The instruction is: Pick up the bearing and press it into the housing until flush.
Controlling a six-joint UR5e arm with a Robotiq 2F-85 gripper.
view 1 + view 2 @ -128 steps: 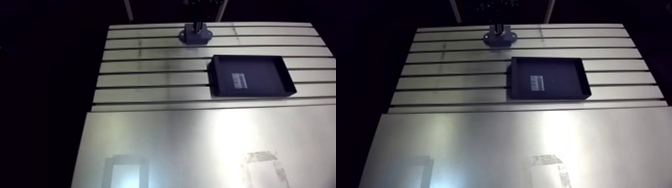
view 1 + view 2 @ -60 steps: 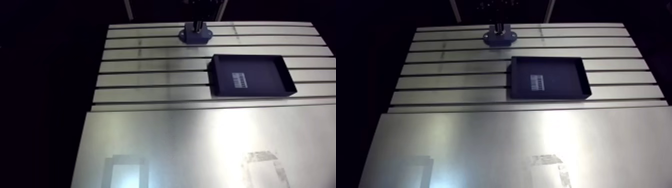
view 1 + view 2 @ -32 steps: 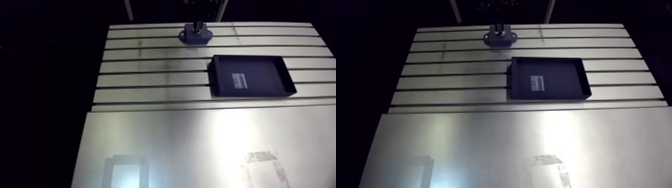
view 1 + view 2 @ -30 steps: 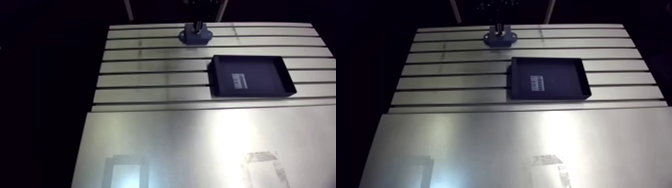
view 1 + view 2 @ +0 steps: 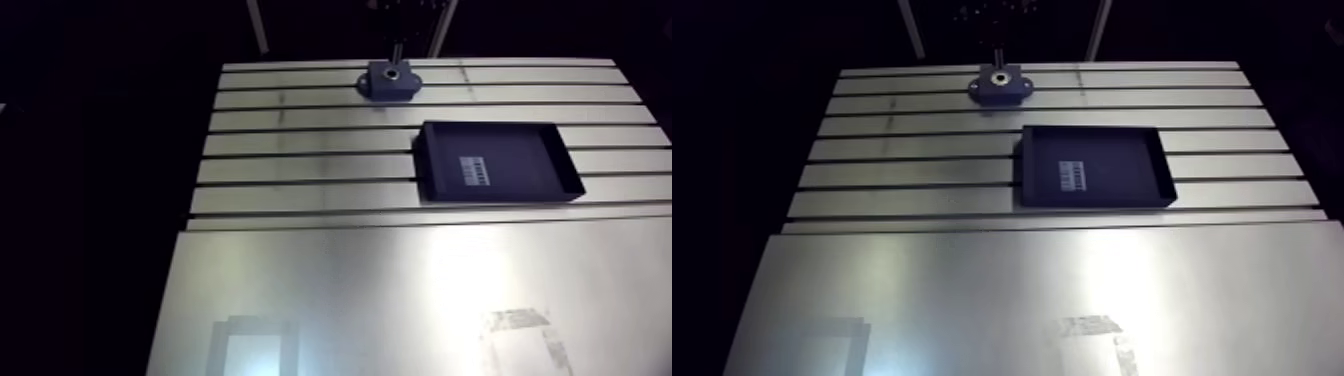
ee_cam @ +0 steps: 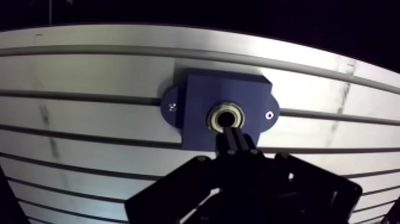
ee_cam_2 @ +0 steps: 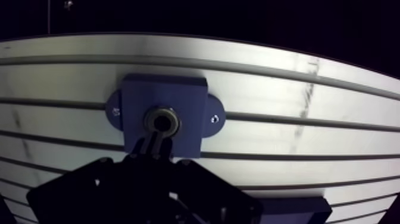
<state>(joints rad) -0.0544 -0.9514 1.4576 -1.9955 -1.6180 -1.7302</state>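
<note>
- The slotted tabletop (image 5: 300, 170) fills most of the arm view. Its grooved rails take the upper half, and a smooth plate takes the lower half.
- A black tray (image 5: 497, 162) lies right of centre in the arm view, on the rails, with a white barcode label on its floor.
- The hand (image 6: 235, 134) comes down at the top centre of the arm view. In the wrist view its two fingers are pressed together with nothing between them. Their tips are over the bearing's near edge.
- The blue housing (image 5: 390, 80) sits at the upper centre of the arm view, on the far rails and well apart from the tray.
- The bearing (image 6: 226, 113) is seated in the housing's bore, a pale ring around a dark hole. Whether it is fully flush cannot be told.
</note>
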